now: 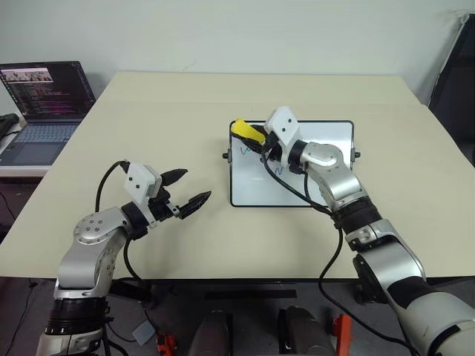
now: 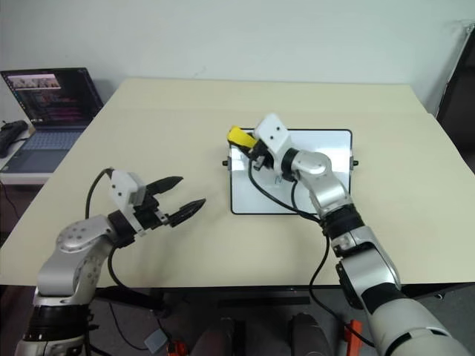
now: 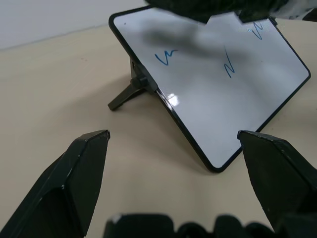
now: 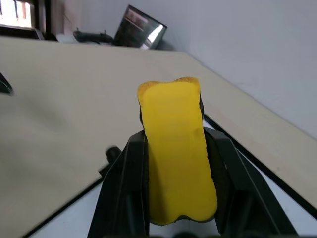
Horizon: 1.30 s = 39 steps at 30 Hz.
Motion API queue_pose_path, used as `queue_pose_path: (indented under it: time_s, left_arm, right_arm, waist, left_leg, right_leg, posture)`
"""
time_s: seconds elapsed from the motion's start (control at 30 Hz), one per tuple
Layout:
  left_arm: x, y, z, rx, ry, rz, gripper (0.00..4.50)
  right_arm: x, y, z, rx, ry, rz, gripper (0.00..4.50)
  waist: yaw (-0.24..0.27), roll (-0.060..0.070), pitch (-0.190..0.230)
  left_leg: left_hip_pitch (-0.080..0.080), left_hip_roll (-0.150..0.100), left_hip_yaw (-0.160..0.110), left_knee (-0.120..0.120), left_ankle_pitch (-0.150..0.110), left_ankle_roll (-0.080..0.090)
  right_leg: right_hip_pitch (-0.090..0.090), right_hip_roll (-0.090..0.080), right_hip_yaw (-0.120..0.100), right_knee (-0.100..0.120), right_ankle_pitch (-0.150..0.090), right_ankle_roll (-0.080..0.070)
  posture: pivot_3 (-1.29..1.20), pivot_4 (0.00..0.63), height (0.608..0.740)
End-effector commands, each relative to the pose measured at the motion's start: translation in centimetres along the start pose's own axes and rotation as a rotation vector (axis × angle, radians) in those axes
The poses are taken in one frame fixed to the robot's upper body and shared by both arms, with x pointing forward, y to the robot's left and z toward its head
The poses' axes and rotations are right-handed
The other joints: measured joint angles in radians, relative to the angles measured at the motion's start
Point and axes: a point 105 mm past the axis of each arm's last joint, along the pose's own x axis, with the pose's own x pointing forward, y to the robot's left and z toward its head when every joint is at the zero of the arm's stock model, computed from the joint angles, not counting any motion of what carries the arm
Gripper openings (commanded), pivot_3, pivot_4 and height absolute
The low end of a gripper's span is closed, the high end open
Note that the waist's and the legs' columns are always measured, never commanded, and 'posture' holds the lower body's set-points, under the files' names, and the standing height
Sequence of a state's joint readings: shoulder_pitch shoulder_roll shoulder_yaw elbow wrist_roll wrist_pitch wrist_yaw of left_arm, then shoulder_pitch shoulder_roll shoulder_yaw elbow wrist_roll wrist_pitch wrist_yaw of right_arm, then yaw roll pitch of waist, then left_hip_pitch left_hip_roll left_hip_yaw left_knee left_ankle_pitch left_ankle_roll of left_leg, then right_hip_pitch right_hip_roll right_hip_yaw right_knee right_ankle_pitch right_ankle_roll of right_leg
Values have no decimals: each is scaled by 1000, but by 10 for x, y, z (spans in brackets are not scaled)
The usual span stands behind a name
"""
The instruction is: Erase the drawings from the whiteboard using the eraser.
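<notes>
The eraser (image 4: 176, 148) is pinched between the fingers of the right gripper (image 1: 256, 139) and held over the whiteboard's (image 1: 326, 159) far left corner, probably to begin wiping. The drawings (image 3: 229, 64) are not yet erased. The left gripper (image 1: 187, 189), spread wide, is kept left of the whiteboard, apart from it. The whiteboard is propped on a beige table (image 1: 171, 111); a laptop (image 1: 44, 104) is placed far left of it.

Right end effector (image 2: 249, 147) has the yellow eraser (image 2: 239, 136) clamped over the whiteboard's (image 2: 326, 159) top-left corner, left end effector (image 2: 180, 197) sits open over the table (image 2: 185, 111).
</notes>
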<state>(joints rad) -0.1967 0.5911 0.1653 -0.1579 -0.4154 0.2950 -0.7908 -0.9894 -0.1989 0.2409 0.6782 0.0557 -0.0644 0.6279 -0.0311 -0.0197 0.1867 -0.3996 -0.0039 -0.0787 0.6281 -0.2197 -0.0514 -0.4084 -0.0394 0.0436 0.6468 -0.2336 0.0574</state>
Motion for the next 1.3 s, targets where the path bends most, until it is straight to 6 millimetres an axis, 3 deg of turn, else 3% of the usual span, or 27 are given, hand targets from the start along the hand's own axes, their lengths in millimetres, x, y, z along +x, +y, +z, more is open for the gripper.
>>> queue_pose_path:
  time_s: [0.03, 0.27, 0.67, 0.8, 0.93, 1.07, 1.17, 1.3]
  left_arm:
    - [-4, -1, 14, 36, -38, 16, 4500]
    - [-8, -1, 14, 39, -25, 27, 4500]
    - [-5, -1, 15, 44, -20, 22, 4500]
    - [-3, -1, 14, 43, -21, 19, 4500]
    - [-1, -1, 14, 43, -22, 16, 4500]
    - [0, -2, 14, 43, -22, 13, 4500]
    - [1, -2, 13, 41, -19, 7, 4500]
    - [1, -1, 12, 41, -12, -2, 4500]
  right_arm:
    - [6, 0, 0, -77, -6, -3, 1153]
    - [9, 1, -27, -103, 107, -2, 1147]
    - [6, 36, -45, -196, 203, 218, 1146]
    - [5, 13, -41, -209, 207, 101, 1144]
    - [0, -24, -35, -205, 217, -86, 1144]
    - [-11, -45, -39, -210, 252, -159, 1144]
    - [-17, -47, -46, -182, 261, -151, 1143]
    - [-18, -30, -51, -178, 251, -49, 1143]
  waist:
    - [-4, 0, 0]
    - [-20, 0, 0]
    - [-26, 0, 0]
    - [-25, 0, 0]
    - [-23, 0, 0]
    - [-20, 0, 0]
    - [-22, 0, 0]
    - [-24, 0, 0]
  left_leg:
    - [0, 0, 0, 0, 0, 0]
    - [2, 0, 0, 0, 0, 0]
    - [6, 1, 0, 0, 0, 0]
    - [6, 1, 0, 0, 0, 0]
    - [7, 0, 0, 1, 1, 0]
    - [8, 0, 0, 2, 1, 1]
    - [8, 0, 0, 1, 1, 1]
    - [8, 0, 0, 1, 1, 1]
  right_leg:
    - [0, 0, 0, 0, 0, 0]
    - [0, 0, 0, 2, 0, 0]
    - [3, 1, 1, 4, -1, -1]
    - [3, 1, 1, 4, -1, -1]
    - [3, 1, 1, 7, -1, -2]
    - [3, 1, 1, 10, -2, -3]
    - [3, 1, 1, 10, -2, -3]
    - [3, 1, 1, 11, -2, -3]
  posture:
    - [0, 150, 740]
    - [0, 150, 740]
    - [0, 150, 740]
    - [0, 150, 740]
    - [0, 150, 740]
    - [0, 150, 740]
    - [0, 150, 740]
    - [0, 150, 740]
